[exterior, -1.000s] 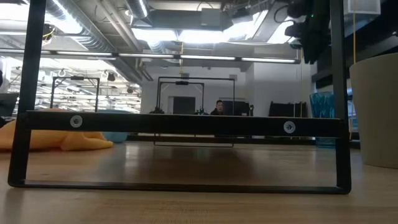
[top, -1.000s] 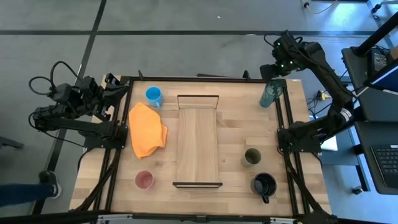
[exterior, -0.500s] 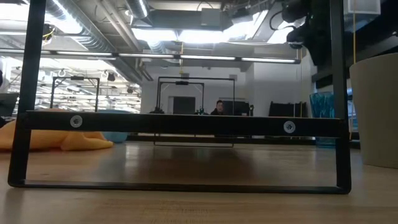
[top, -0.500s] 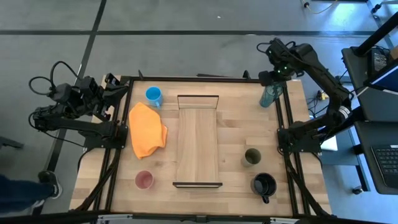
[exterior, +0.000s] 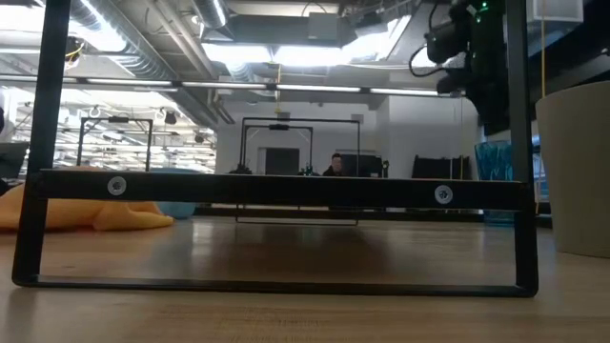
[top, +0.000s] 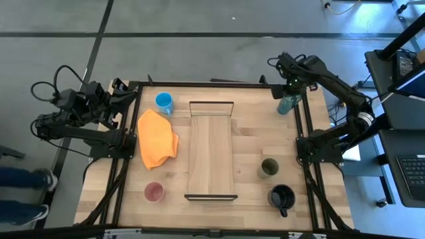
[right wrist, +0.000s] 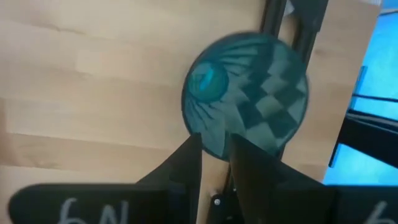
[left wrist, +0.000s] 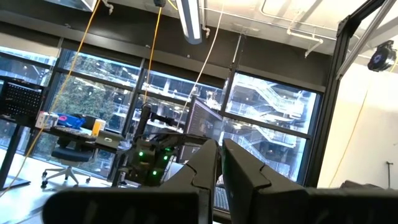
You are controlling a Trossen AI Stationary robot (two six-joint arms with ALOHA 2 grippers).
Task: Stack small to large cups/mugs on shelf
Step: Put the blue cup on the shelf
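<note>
I had the right tool hanging over the counter's far right corner, fingers nearly together; left tool stayed folded, parked off the left edge.

The high camera looks straight down on the whole tabletop and both arms. The low camera sits at tabletop height, close behind the shelf end frame, facing level into the room. The left wrist camera points upward at windows and ceiling. The right wrist camera looks steeply down, close above the teal tumbler, which the high view shows at the tabletop's far right corner.
</note>
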